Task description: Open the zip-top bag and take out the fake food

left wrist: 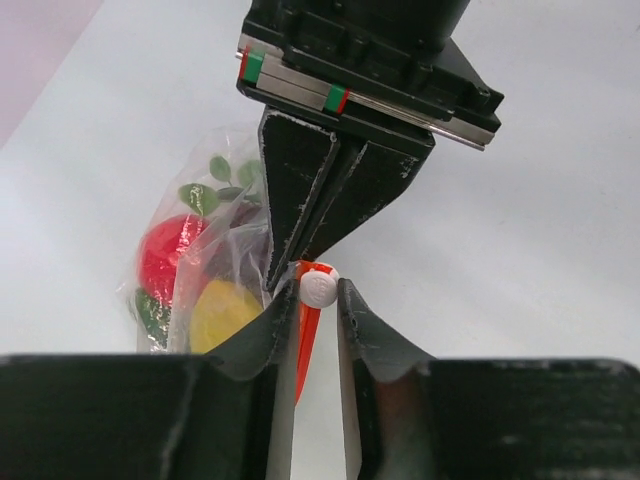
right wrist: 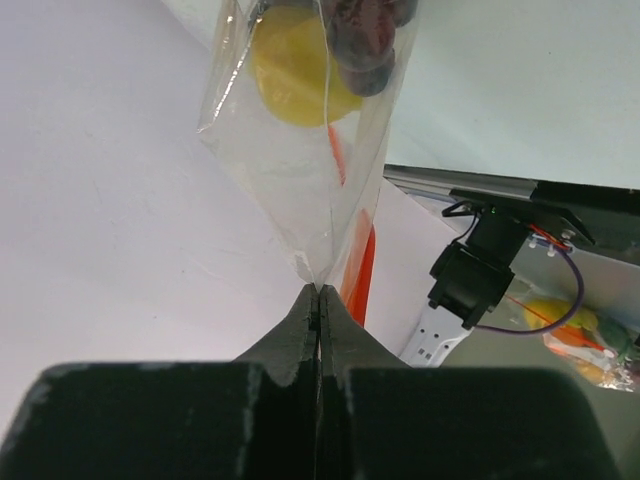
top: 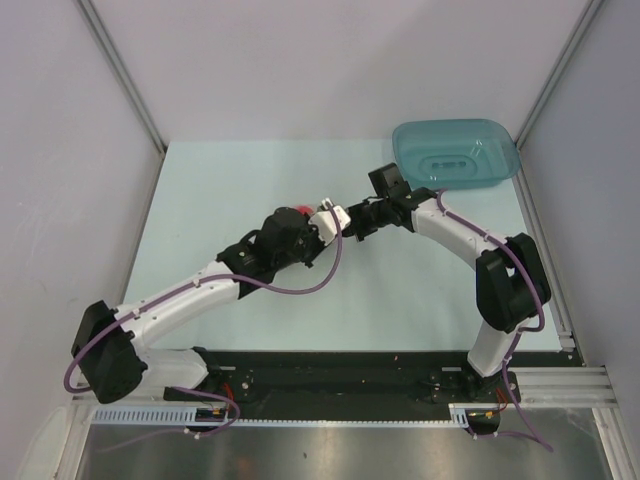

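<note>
The zip-top bag [left wrist: 235, 225] is held between the two grippers, and its white slider tab [left wrist: 320, 288] serves as the reference point. The right gripper [right wrist: 318, 292] is clenched on the bag's edge just beyond the slider tab. The left gripper [left wrist: 318, 292] has one finger on either side of the slider tab, but whether it pinches the tab cannot be told.

To do this step well, the left gripper probably needs a firm seat on the slider tab. It should then pull straight along the orange zipper strip [left wrist: 306, 335], away from the right gripper's anchor, so the strip runs taut.

Only the left wrist view shows the slider tab, with the fake food [left wrist: 165, 255] inside the bag to the left of it. The right wrist view hides the slider tab but shows the closed pinch, a yellow piece [right wrist: 295, 60] and a dark purple one [right wrist: 365, 35]. Only the top view shows the teal tray [top: 455, 155], well apart from the slider tab's spot, behind it and to the right.
</note>
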